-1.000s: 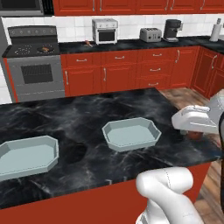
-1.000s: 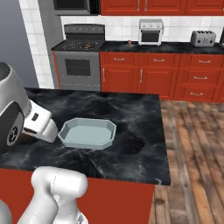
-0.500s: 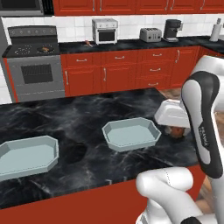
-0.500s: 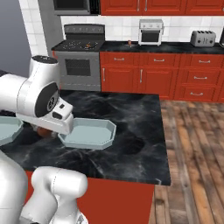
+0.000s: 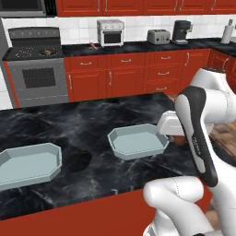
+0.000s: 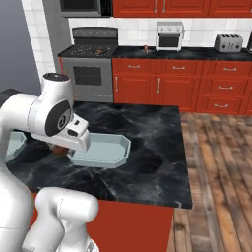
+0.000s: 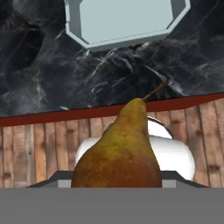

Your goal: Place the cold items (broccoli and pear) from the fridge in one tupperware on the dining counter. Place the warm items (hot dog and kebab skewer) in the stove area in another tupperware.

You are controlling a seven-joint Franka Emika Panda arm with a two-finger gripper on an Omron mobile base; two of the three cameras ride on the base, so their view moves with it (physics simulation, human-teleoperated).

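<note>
- Two tubs sit on the dining counter (image 5: 83,120) in the left base view: the near tub (image 5: 137,140) at about 3 o'clock of frame centre and the far tub (image 5: 27,163) at 8 o'clock, well apart. Both look empty to me.
- Same view: my arm (image 5: 196,133) rises at 4 o'clock and the hand's white block sits just beside the near tub's right rim. I cannot see the fingers here.
- Along the back, at 12 o'clock, I see the stove (image 5: 34,69), a toaster oven (image 5: 109,32), a toaster (image 5: 158,36) and a coffee maker (image 5: 182,31), all well away.
- Right base view: the hand sits at 9 o'clock, touching or just over the left end of the near tub. Nothing stands between hand and tub, though my own arm hides the rim there.
- Hand view: the pear (image 7: 120,151) fills 6 o'clock, stem up toward the near tub at 12 o'clock. I judge the fingers are pinching the pear, their tips hidden behind it. Below the pear lies wood floor (image 7: 35,140), so it is off the counter edge.
- I judge I am carrying the pear to the cold tub. Next I must bring it in over the rim, lower, then release.
</note>
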